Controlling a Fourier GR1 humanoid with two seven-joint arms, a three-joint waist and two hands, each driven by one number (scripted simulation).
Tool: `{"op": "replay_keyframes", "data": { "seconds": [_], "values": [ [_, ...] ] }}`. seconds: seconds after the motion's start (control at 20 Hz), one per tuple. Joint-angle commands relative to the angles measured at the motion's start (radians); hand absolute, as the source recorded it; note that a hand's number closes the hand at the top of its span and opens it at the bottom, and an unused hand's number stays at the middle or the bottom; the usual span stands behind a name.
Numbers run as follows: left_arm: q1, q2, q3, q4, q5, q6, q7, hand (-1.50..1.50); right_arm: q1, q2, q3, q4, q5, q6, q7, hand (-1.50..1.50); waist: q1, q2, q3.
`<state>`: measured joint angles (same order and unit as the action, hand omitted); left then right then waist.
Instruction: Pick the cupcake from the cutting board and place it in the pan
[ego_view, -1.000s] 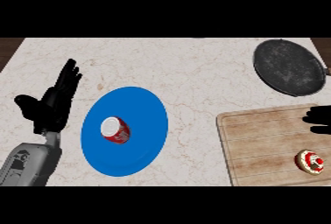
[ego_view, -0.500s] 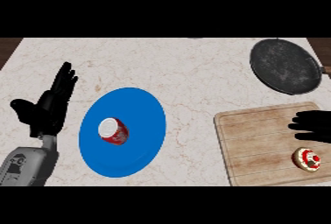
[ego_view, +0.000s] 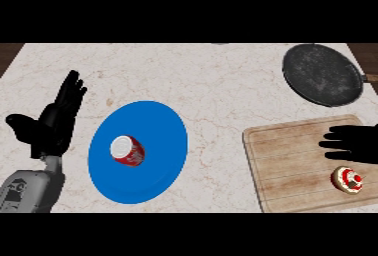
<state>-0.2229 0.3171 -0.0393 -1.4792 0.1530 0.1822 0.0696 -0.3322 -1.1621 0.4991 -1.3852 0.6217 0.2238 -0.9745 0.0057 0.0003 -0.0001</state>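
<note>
Cupcake: round white-frosted cupcake (ego_view: 348, 179), red topping, upright with no long axis, on the pale grained wooden cutting board (ego_view: 295, 160), near its right corner.
Right robot hand (ego_view: 356, 144): black, fingers straight, over the board just beyond the cupcake.
Pan: dark round speckled pan (ego_view: 323, 74) past the board's far edge.
Left robot hand (ego_view: 53, 122): open, resting, well left of the board.
Between: glossy blue plate (ego_view: 159, 125) carrying an upright red can (ego_view: 127, 150).

Cupcake (ego_view: 348, 179) upright on cutting board (ego_view: 295, 165); pan (ego_view: 323, 74) apart
</note>
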Motion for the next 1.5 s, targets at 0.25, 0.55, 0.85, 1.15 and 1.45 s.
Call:
{"op": "replay_keyframes", "data": {
  "seconds": [0.25, 0.55, 0.85, 1.15, 1.45],
  "values": [
    [-0.001, -0.035, 0.005, 0.003, -0.042, -0.008, 0.005, 0.00, 0.059, 0.071, -0.030, 0.002, 0.105, 0.026, -0.060, -1.50, -0.006, -0.001, 0.000],
    [0.037, -0.066, 0.025, 0.044, -0.037, -0.040, -0.067, 0.00, 0.053, 0.173, -0.008, 0.051, 0.231, -0.010, -0.021, -1.50, -0.002, 0.000, 0.000],
    [-0.047, -0.070, 0.055, 0.082, -0.065, -0.019, -0.031, 0.00, 0.057, 0.233, 0.011, 0.039, 0.334, 0.017, 0.030, -1.50, -0.003, 0.001, 0.000],
    [-0.022, -0.038, 0.065, 0.011, -0.062, -0.044, 0.029, 0.00, 0.064, 0.216, 0.035, 0.071, 0.357, -0.056, -0.131, 1.50, 0.000, 0.000, 0.001],
    [-0.038, -0.092, 0.047, 0.072, -0.115, -0.016, -0.025, 0.00, 0.043, 0.220, -0.014, 0.097, 0.363, -0.073, -0.179, 1.50, -0.007, 0.001, 0.000]
  ]
}}
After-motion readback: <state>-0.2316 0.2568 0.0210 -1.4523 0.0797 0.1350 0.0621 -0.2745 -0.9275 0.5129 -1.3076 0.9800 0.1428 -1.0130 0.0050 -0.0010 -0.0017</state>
